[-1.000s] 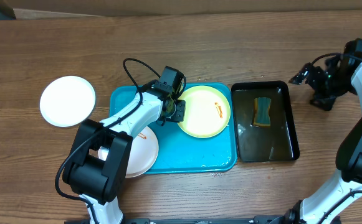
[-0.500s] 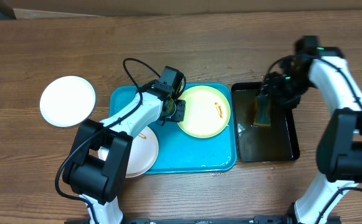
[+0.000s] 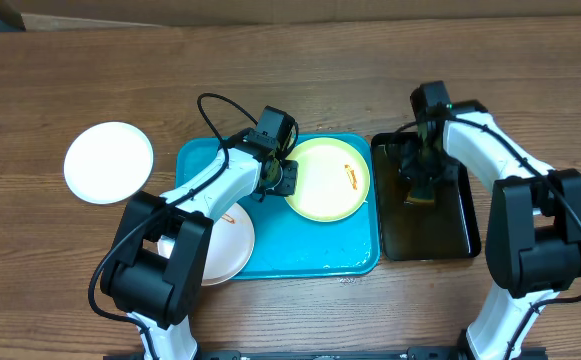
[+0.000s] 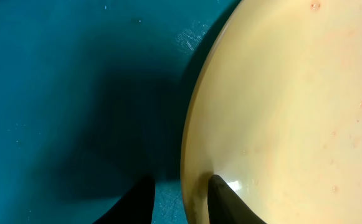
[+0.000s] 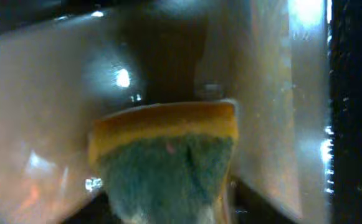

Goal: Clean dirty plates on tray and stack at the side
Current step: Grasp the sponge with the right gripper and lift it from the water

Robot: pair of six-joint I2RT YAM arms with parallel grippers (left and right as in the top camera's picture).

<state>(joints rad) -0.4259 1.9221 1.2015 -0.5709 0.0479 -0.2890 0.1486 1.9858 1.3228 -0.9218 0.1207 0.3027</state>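
The left fingers [image 4: 224, 205] are narrow, clamped across the left rim of the green plate [image 3: 328, 182], which lies on the far half of the turquoise tray [image 3: 310, 250]. A white plate [image 3: 230, 250] sits at the tray's near-left corner. A second white plate [image 3: 109, 162] rests on the surface [image 3: 370, 60], left of the tray. The right fingers [image 3: 425, 168] straddle the sponge [image 5: 168, 162] in the black tray [image 3: 430, 240]; whether they grip it cannot be told.

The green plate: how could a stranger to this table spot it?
Find the turquoise tray mid-table. In its far right part lies the lime-green plate, its rim pinched by the left gripper. Only it is green: the tray's second plate and the plate left of the tray are white.
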